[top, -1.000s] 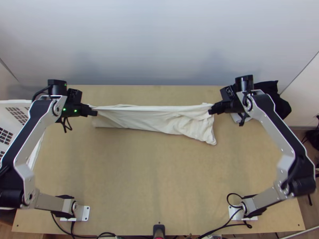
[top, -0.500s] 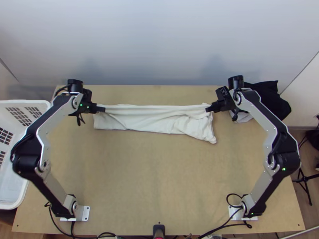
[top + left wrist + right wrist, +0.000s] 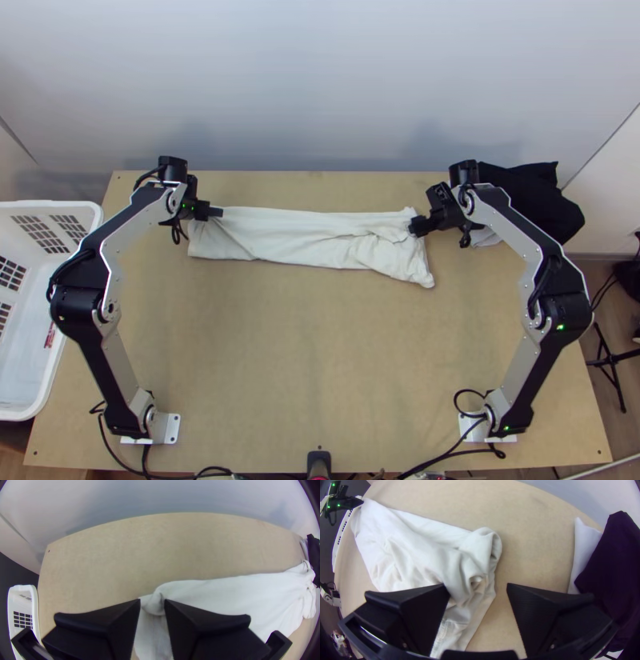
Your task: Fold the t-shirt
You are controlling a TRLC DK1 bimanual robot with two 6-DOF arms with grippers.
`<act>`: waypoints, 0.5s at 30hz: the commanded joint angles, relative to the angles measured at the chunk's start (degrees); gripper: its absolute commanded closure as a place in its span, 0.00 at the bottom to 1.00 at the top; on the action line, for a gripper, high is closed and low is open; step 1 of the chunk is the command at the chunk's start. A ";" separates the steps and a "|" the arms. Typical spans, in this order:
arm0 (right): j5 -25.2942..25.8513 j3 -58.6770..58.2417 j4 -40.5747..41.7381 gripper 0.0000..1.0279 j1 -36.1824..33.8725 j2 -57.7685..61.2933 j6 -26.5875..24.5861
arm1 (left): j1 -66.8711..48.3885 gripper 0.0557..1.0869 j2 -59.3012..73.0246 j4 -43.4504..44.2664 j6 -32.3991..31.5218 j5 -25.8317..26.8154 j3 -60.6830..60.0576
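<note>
"Across the pale counter (image 3: 304, 360), what am I looking at?"

"Two arms, left (image 3: 114, 352) and right (image 3: 524, 368), reaching from the near side. Their spacing suits both ends of a long piece of cloth."

"And the white basket (image 3: 48, 206)?"

"At the left side, probably so the middle can serve for folding."

"Where's the t-shirt (image 3: 304, 240)?"

"Toward the far edge, in a long, narrow band between the grippers. It looks folded over, though I can't count the layers. The nearer right corner flares out, and that end is rumpled."

"Something dark beyond it?"

"Dark cloth (image 3: 540, 200) at the far right, with pale cloth (image 3: 583, 553) beside it. Perhaps set there to stay clear of the fold."

"How do the grippers stand?"

"The right gripper (image 3: 416, 228) has its fingers spread wide at the band's right end, pinching nothing. The left gripper (image 3: 218, 212) is at the other end, its fingers a little apart around a small ridge of cloth (image 3: 155, 605), with no firm pinch that I can see."

"Why at opposite ends?"

"To lay the far edge straight, I'd guess. Both should back off gently now; the ridge could catch on the left fingers and spoil the line. Then the rumples want smoothing before a crosswise fold."
</note>
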 commanded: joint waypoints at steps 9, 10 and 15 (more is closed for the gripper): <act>-0.34 -3.42 -4.11 0.03 0.64 -14.61 4.64 | 3.67 0.05 -6.65 -10.72 -2.89 6.22 1.76; -0.96 -4.65 -4.38 0.03 0.64 -16.89 5.60 | 4.37 0.05 -7.53 -11.33 -2.98 8.24 0.62; -3.60 -9.39 -4.46 0.03 0.64 -26.74 7.80 | 8.85 0.05 -9.55 -14.85 -2.80 23.01 -3.60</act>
